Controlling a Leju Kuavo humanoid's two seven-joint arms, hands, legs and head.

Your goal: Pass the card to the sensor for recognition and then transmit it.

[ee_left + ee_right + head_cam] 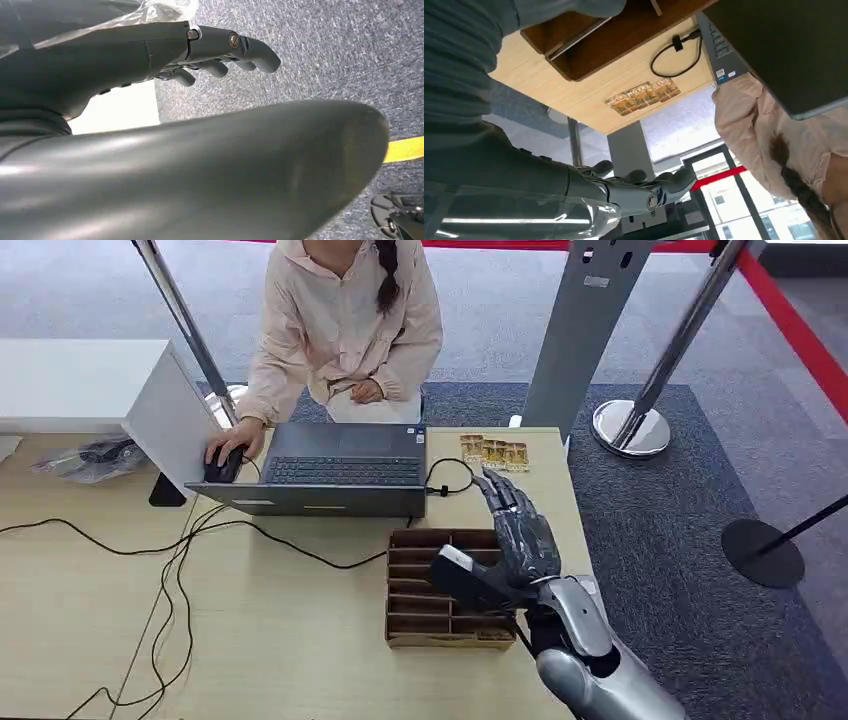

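A row of gold-patterned cards (493, 453) (644, 94) lies on the wooden table near its far right edge. My right hand (515, 535) hovers over the brown cardboard slotted box (440, 640) (614, 50). Its fingers (644, 192) stretch toward the cards, its thumb reaches across the box, and it holds nothing. A thin pale-edged divider stands in the box under the thumb. My left hand (220, 55) hangs over grey carpet beside the table, fingers loosely extended and empty.
An open laptop (330, 470) (784, 50) sits behind the box, with a person (340, 320) seated at it, one hand on a mouse (222, 468). Black cables (170, 570) trail across the left of the table. A white box (90, 385) stands at the back left. Stanchion bases (630, 428) stand on the carpet to the right.
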